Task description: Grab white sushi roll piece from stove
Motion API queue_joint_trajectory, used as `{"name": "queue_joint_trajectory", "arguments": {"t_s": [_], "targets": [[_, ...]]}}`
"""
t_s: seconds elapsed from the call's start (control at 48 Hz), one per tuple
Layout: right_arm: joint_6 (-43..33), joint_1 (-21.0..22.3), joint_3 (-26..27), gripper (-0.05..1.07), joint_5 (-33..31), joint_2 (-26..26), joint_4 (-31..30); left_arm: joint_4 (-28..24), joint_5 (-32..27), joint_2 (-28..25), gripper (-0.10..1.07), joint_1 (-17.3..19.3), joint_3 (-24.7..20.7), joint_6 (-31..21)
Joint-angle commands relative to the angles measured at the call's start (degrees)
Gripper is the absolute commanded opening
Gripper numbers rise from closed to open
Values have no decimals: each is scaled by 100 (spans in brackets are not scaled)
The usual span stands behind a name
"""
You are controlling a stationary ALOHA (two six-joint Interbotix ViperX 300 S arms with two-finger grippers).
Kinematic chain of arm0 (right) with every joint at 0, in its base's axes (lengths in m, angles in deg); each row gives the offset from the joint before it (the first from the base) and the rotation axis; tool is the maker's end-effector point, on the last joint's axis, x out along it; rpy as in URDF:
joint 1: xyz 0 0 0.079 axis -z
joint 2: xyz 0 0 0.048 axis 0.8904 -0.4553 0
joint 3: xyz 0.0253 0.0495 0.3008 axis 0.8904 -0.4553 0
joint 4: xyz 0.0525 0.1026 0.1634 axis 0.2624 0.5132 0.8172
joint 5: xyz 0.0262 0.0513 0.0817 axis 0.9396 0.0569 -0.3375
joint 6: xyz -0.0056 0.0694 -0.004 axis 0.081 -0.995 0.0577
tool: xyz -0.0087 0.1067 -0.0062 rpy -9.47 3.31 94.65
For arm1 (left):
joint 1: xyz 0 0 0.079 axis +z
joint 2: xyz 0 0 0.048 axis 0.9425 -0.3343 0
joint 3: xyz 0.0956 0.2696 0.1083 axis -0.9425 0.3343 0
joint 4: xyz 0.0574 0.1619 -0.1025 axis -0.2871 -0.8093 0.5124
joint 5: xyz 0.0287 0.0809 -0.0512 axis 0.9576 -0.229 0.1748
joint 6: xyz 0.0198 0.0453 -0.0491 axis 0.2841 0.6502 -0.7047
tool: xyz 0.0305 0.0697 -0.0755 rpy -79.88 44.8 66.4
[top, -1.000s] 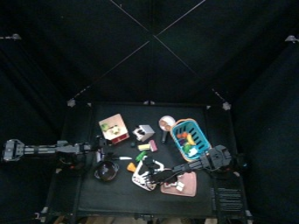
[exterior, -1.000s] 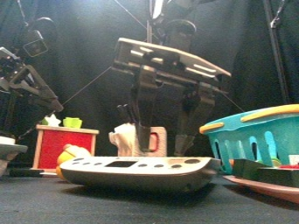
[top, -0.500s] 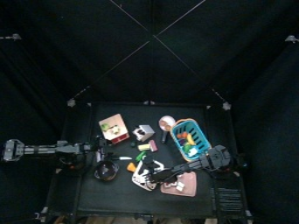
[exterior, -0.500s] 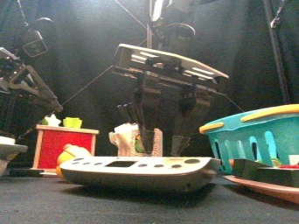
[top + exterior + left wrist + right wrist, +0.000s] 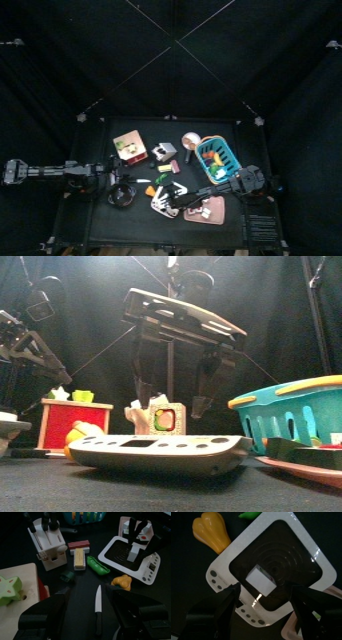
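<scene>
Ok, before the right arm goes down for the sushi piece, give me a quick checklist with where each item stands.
1. Sushi piece on the stove: ok, it sits on the dark burner face.
2. Right gripper open: ok, jaws spread wide on either side of the piece.
3. Gripper lined up: ok in the right wrist view, the piece lies between the jaws.
4. Contact: not yet, the front view shows the gripper hanging above the stove.
5. Clutter near the stove: the yellow toy lies beside one corner, outside the jaws; ok.
6. Left gripper out of the way: ok, over the knife, apart from the stove.
</scene>
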Motion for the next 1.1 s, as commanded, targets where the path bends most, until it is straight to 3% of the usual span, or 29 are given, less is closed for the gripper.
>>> {"name": "queue_joint_trajectory", "arguments": {"t_s": [0.0, 0.333, 0.771, 1.083], "targets": [[97, 88, 149, 99, 9, 105, -18, 0, 18, 0, 93, 0, -62, 9], [466, 105, 176, 91, 9, -18, 308, -9, 9, 0, 93, 0, -62, 9], [457, 79, 281, 61, -70, 35, 360, 0, 9, 0, 93, -9, -62, 9], [475, 70, 475, 60, -343, 88, 360, 0, 9, 0, 93, 0, -62, 9]]}}
